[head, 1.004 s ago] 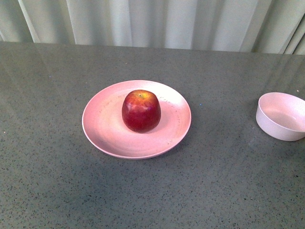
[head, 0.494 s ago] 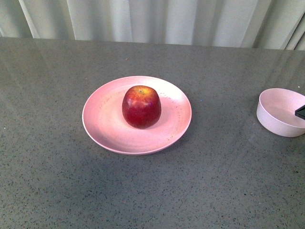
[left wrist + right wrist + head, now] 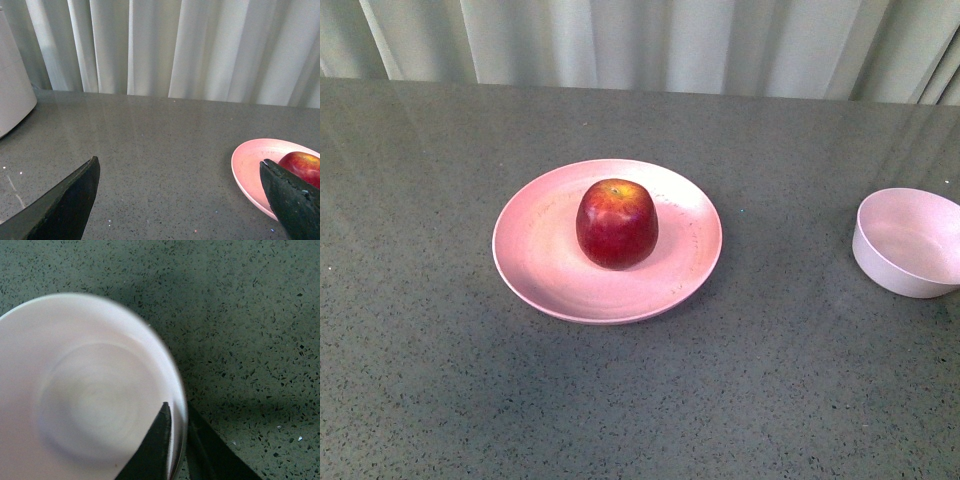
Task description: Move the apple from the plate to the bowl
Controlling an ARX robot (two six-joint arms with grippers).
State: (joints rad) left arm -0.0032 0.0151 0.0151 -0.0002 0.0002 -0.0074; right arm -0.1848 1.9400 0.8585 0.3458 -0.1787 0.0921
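Observation:
The dark red apple (image 3: 616, 223) sits upright in the middle of the wide pink plate (image 3: 540, 270) at the table's centre. The small pale bowl (image 3: 907, 242) stands at the right edge of the front view. Neither gripper shows in the front view. In the right wrist view my right gripper (image 3: 179, 412) is shut on the bowl's rim (image 3: 176, 370), one finger inside and one outside. In the left wrist view my left gripper (image 3: 180, 172) is open and empty over bare table, with the plate (image 3: 247, 167) and apple (image 3: 302, 166) beside one finger.
The table is grey speckled stone (image 3: 440, 380). Pale curtains (image 3: 620, 40) hang along its far edge. A pale rounded object (image 3: 12, 100) shows at the edge of the left wrist view.
The bowl has shifted slightly left and toward me. The dark gripper tip seen at the bowl's right edge half a second ago is out of the front view.

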